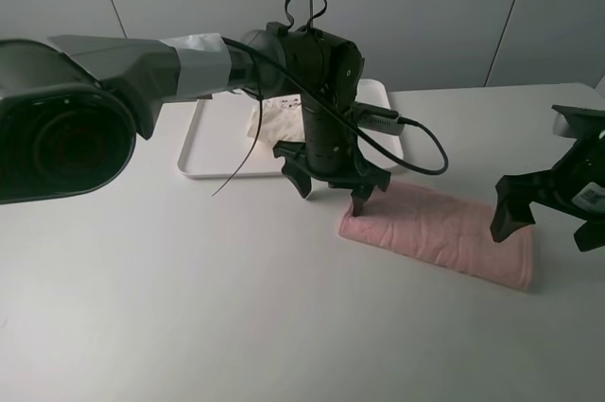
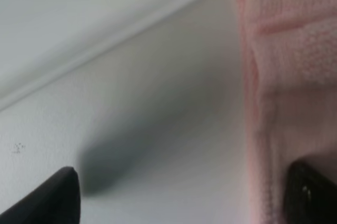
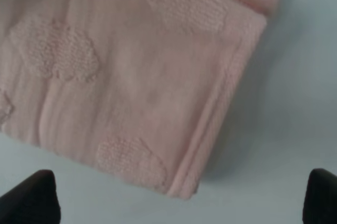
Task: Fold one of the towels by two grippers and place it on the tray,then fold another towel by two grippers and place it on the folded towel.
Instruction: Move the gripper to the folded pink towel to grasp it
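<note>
— Pink towel [image 1: 444,232] lies folded long on the white table [image 1: 189,307], open room along its edges; tray [image 1: 200,142] behind it holds the cream towel [image 1: 276,123].
— Grippers?
— Left gripper [image 1: 333,192] gapes empty astride one end, right gripper [image 1: 544,230] gapes empty above the other.

Left arm [image 1: 113,66]: dark grey casing, pale grey taped band near wrist. Black cable [image 1: 416,151] loops off wrist, thin loop on top. Left gripper [image 1: 333,196]: black, pronged claws. Right gripper [image 1: 544,232]: black too, small white label on side.
</note>
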Motion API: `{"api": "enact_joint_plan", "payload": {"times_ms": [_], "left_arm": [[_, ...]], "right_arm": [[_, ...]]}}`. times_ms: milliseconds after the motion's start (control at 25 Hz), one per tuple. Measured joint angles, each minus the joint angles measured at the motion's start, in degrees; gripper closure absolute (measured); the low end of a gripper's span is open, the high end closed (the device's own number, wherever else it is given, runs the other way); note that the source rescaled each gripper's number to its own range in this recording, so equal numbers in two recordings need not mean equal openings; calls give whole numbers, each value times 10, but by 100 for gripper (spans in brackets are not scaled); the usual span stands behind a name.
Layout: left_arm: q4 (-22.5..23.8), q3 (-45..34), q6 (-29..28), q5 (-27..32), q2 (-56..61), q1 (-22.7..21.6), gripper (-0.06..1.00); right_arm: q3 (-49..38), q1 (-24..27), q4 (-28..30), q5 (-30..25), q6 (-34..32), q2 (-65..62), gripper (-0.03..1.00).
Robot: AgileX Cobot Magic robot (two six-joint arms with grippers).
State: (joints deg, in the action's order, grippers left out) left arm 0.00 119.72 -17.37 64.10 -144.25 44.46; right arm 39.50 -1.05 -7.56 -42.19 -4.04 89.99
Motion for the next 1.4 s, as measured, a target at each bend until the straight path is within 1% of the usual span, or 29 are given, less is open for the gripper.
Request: {"api": "enact_joint_plan", "payload": {"times_ms": [120, 200, 320, 560, 640, 840, 1040, 1200, 1400], "left_arm": [[0, 0, 0, 0, 0, 0, -6], [0, 0, 4, 0, 0, 0, -6], [0, 0, 10, 0, 0, 0, -6], [0, 0, 20, 0, 0, 0, -6], [0, 0, 20, 0, 0, 0, -6], [0, 0, 23, 0, 0, 0, -6], [0, 0, 23, 0, 0, 0, -6], [0, 0, 24, 0, 0, 0, -6], [0, 0, 25, 0, 0, 0, -6]], "right_arm": [[17, 0, 9, 0, -25, 25, -3], [34, 0, 8, 0, -26, 39, -3], [53, 5, 5, -1, -16, 62, -3], [59, 45, -5, -8, 20, 95, -3], [59, 48, -5, -7, 26, 95, -3], [59, 50, -6, 16, 34, 96, -3], [60, 50, -6, 21, 35, 124, -2], [60, 50, -6, 38, 35, 144, -1], [60, 50, -6, 52, 21, 157, -1]]}}
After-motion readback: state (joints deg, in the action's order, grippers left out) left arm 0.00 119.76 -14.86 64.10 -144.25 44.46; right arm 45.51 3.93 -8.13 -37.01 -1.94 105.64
